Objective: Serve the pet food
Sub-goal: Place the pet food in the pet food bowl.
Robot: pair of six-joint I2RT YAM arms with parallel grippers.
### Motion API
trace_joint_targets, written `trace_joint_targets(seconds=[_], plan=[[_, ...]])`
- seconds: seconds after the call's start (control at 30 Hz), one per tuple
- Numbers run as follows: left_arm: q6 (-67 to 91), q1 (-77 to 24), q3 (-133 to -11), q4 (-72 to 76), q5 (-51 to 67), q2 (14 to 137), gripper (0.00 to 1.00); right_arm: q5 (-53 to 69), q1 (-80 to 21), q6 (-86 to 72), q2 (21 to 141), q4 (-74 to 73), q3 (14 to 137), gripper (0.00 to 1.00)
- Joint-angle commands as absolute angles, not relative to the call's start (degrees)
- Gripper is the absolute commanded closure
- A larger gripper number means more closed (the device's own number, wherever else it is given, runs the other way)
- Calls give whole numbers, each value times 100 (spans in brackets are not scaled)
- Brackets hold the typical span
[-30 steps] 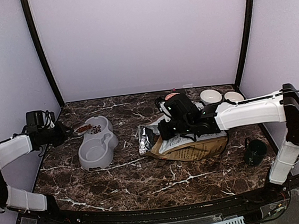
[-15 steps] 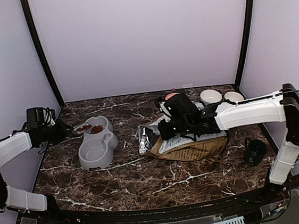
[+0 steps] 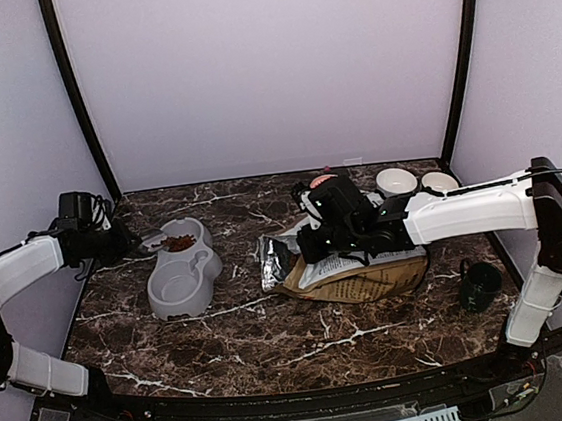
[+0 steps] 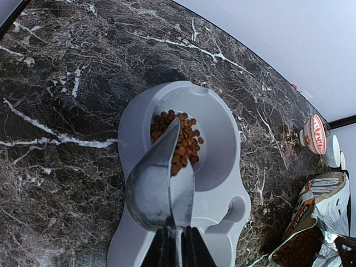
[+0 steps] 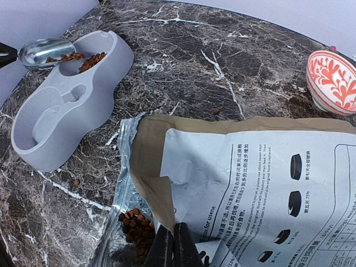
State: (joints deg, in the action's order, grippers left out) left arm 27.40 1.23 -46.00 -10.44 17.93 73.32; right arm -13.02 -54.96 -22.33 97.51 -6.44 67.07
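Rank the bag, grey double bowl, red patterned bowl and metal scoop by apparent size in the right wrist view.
Largest first: bag, nearest the camera; grey double bowl; red patterned bowl, partly cropped; metal scoop.

In the left wrist view, the handle of the silvery metal scoop [image 4: 157, 188] is being hidden between the fingers of the left gripper [image 4: 177, 246], themselves being cut off at the bottom edge. Part of the heap of reddish-brown kibble pellets [image 4: 186, 139] is being covered by the scoop's lip, and the near compartment of the grey plastic double bowl [image 4: 225, 128] is being cropped below. In the right wrist view, the brown-and-white printed food bag [image 5: 250, 178] is being cut by the right and bottom edges, the red-and-white patterned bowl [image 5: 332, 80] by the right edge. Only the tips of the right gripper [image 5: 173, 243] are being shown; whether anything is being pinched cannot be told.
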Motion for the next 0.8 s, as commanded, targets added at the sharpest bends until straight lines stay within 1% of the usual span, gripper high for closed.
trace_joint_targets(seconds=[0.0, 0.5, 0.77], plan=[[2485, 16, -4983, -1405, 1469, 7405, 100, -1582, -5350, -2158, 9802, -632, 6752, 100], [1954, -359, -5971, -2458, 694, 7978, 100, -1598, -5344, -2164, 9786, -572, 6654, 100], [1834, -459, -6240, -2674, 514, 8090, 100, -1625, -5344, -2163, 9758, -553, 6640, 100]])
